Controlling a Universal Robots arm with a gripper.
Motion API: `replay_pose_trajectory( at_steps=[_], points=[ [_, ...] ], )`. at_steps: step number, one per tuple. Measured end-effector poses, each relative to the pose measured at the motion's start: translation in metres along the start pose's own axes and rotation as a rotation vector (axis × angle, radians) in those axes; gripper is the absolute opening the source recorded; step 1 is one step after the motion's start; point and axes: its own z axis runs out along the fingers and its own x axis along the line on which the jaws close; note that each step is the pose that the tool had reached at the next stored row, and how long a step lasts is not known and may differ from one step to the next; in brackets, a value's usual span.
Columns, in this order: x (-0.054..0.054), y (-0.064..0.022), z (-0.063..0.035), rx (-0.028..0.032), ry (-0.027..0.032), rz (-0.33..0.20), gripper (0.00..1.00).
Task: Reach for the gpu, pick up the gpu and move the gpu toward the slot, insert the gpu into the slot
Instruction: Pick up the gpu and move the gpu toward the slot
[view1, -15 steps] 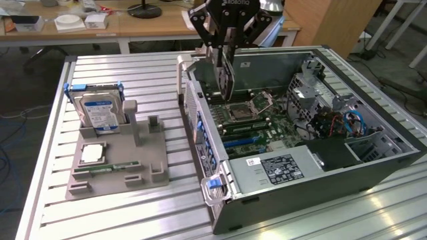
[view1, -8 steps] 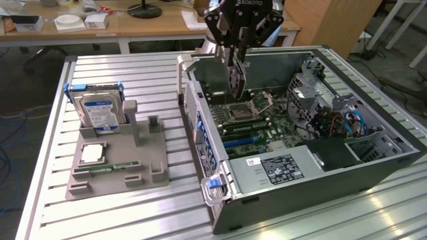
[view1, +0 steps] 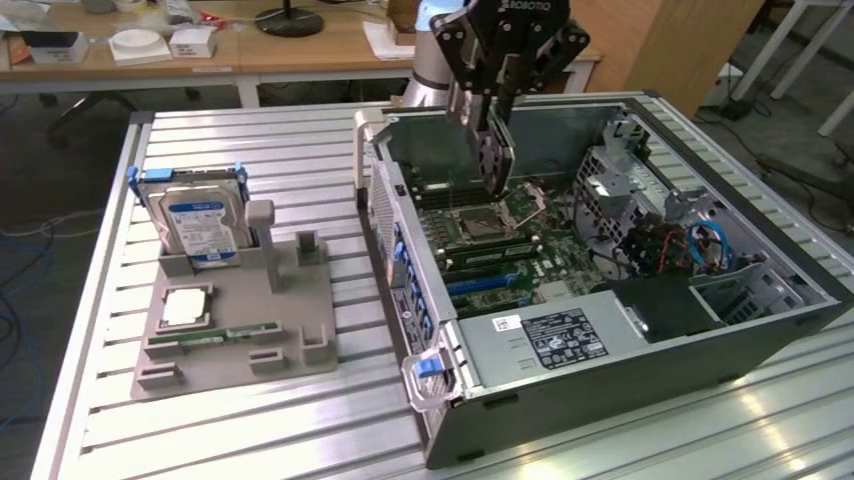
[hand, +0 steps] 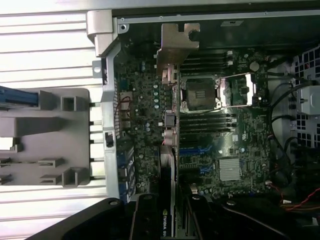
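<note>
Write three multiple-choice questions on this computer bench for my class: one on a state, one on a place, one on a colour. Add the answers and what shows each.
1. The graphics card is
A held by the gripper over the open case
B lying on the floor
C in a person's hand

2. The hard drive is
A inside the case
B in the gripper
C standing in the grey holder

3. The motherboard is
A red
B green
C white

Answers:
1 A, the card hangs from the gripper above the motherboard.
2 C, it stands outside the case, on the exterior view's left.
3 B, the board shows green around its parts.
</note>
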Motion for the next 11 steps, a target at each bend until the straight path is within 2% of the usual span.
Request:
replay_pose_trajectory(
  at_steps=[11],
  points=[
    [-0.029,0.0024,0.0002,-0.0003,0.0043,0.000,0.26]
  ],
)
